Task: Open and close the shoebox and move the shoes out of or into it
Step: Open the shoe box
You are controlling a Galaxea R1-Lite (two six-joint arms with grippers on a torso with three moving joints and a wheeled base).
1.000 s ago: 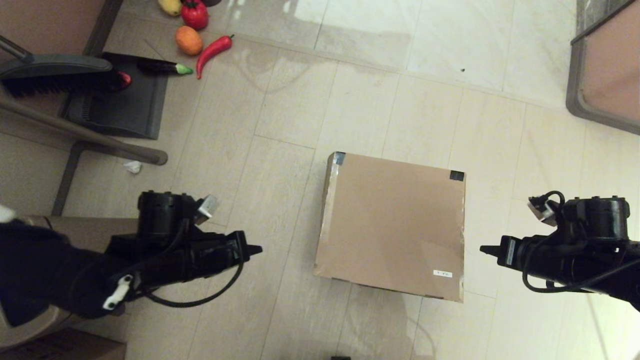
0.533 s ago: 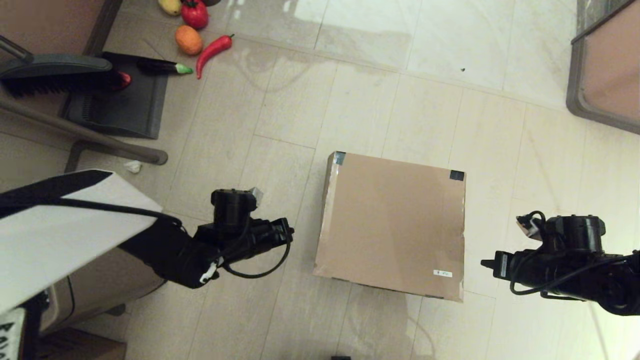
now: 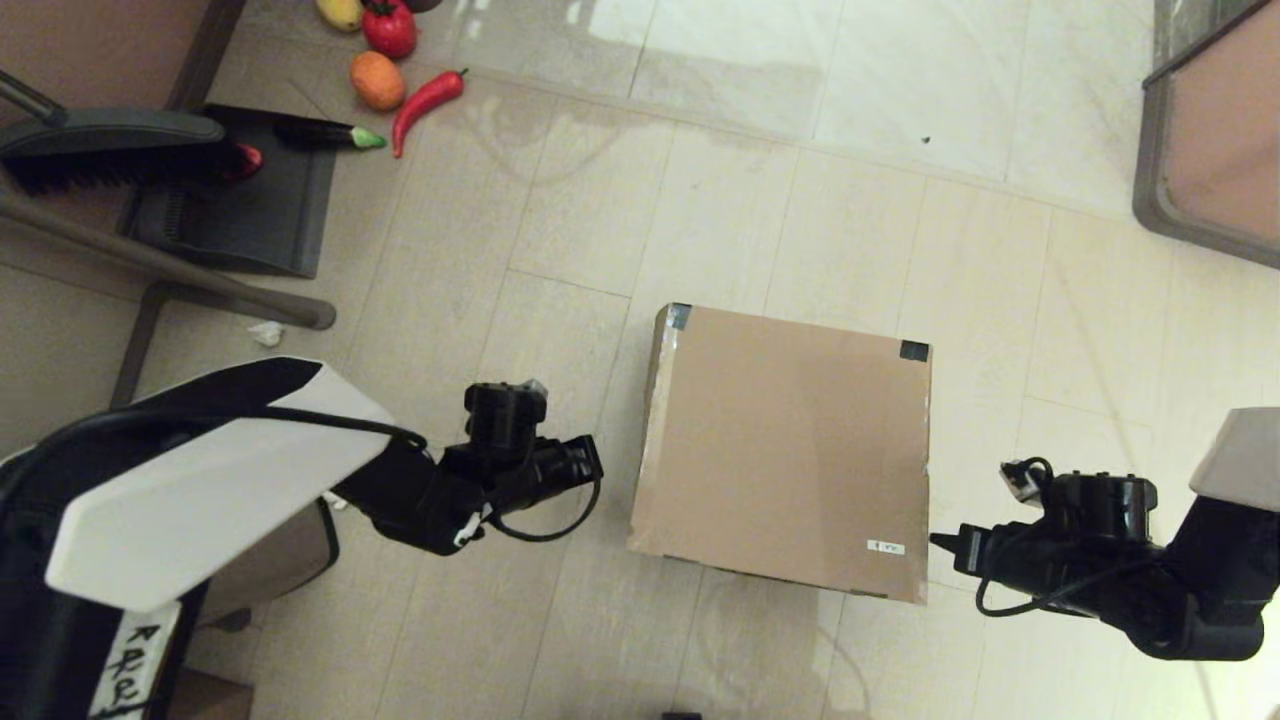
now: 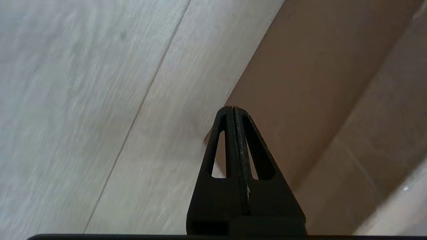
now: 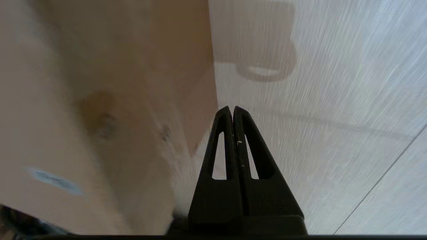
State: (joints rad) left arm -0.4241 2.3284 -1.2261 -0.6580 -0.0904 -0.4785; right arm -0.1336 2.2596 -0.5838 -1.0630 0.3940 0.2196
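Observation:
The brown cardboard shoebox sits shut on the tiled floor, with dark tape at its two far corners and a small white label near its front right corner. My left gripper is shut and empty just off the box's left side; its wrist view shows the box's side wall right ahead of the gripper. My right gripper is shut and empty, low beside the box's front right corner; that gripper points past the corner. The shoes are hidden.
Toy vegetables lie on the floor at the far left beside a dark dustpan and a brush. A metal chair leg crosses the left. A brown bin edge stands at far right.
My left arm has swung right towards the box's left side. My right arm has dropped lower and moved left, close to the front right corner. The box has not moved.

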